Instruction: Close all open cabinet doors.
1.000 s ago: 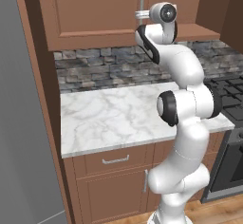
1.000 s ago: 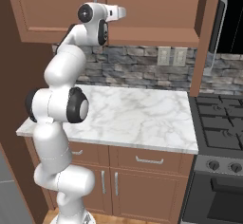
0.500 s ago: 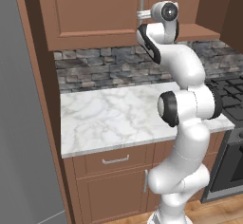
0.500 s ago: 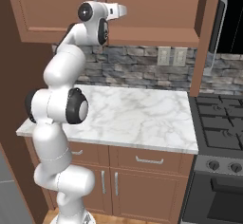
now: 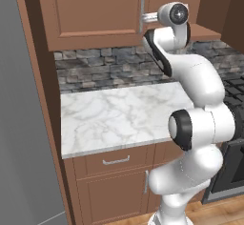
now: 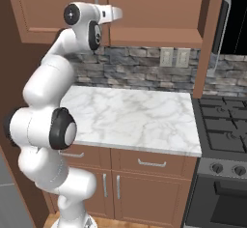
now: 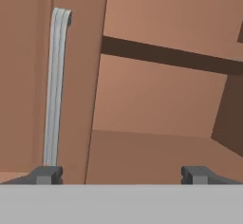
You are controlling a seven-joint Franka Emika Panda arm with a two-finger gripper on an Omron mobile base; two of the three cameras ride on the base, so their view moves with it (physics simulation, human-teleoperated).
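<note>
Up at the wall cupboards: the arm reaches high, its fingers pointed into the cabinet front.
Fingers: spread wide apart, nothing between them; one fingertip sits low at the left of the hand view, the other low at the right.
Cabinet door: its front rises just above the left fingertip, seen almost face-on; from the left base view the door looks flat against the cabinet front, though I cannot tell if it is fully shut.
Handle: a long silver bar running up from right beside the left fingertip; in the left base view the handle stands just beside the hand's tip.
Ahead of the fingers: brown cabinet surface with a dark crossbar across it, well beyond the tips.
Table: white marble, well below the fingers.
Stove: off to the right, far below the fingers.
</note>
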